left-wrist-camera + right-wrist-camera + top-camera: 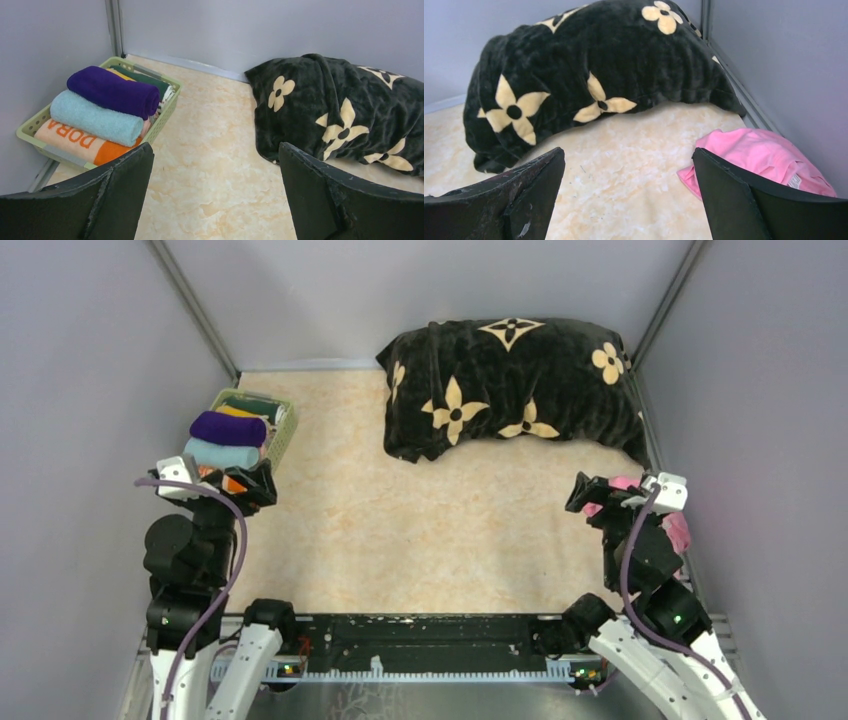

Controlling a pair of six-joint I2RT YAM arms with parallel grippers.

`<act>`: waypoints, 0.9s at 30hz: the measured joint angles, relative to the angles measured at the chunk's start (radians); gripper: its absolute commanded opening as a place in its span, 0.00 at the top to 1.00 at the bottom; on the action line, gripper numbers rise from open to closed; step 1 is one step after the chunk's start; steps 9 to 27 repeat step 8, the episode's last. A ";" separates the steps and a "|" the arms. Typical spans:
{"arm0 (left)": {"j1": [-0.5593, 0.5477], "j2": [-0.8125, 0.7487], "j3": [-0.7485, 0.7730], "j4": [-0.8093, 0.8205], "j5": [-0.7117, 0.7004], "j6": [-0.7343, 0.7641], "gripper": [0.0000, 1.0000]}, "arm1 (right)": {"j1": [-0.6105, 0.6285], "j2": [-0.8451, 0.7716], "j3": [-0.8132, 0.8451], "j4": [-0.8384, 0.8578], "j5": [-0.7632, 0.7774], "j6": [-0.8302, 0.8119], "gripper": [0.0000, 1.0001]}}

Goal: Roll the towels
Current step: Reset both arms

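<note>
Left pincer is wide apart and holds nothing. It hovers over the counter on the left side, just in front of the basket. Right pincer is also wide apart and holds nothing, on the right side near the wall.

Basket is light green and sits in the far-left corner against the wall. In it:
- Purple towel: rolled, on top.
- Blue towel: rolled, on the near side of the purple one and touching it.
- Orange towel: marked "DORA", flat under them at the near end.
- Dark green towel and a bit of yellow towel: behind the purple roll and mostly hidden, so can't tell if they are rolled.

Pink towel lies loose and crumpled on the counter at the right edge, by the wall, not rolled. It is well below the level of the right pincer's wall-side finger; they don't touch.

Cushion, black with beige flowers, lies at the far side right of centre, well apart from the basket. The pink towel is near its right front corner but apart from it.
</note>
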 measured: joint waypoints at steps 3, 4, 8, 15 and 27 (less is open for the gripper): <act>0.000 0.000 -0.018 0.003 0.000 -0.005 0.00 | 0.000 -0.004 -0.026 0.009 0.005 -0.015 0.01; 0.000 0.001 -0.026 0.004 0.001 -0.008 0.00 | 0.000 -0.004 -0.033 0.012 0.005 -0.019 0.01; 0.000 0.004 -0.051 0.005 0.001 -0.018 0.00 | 0.000 -0.004 -0.042 0.025 0.009 -0.033 0.01; 0.000 0.004 -0.051 0.005 0.001 -0.018 0.00 | 0.000 -0.004 -0.042 0.025 0.009 -0.033 0.01; 0.000 0.004 -0.051 0.005 0.001 -0.018 0.00 | 0.000 -0.004 -0.042 0.025 0.009 -0.033 0.01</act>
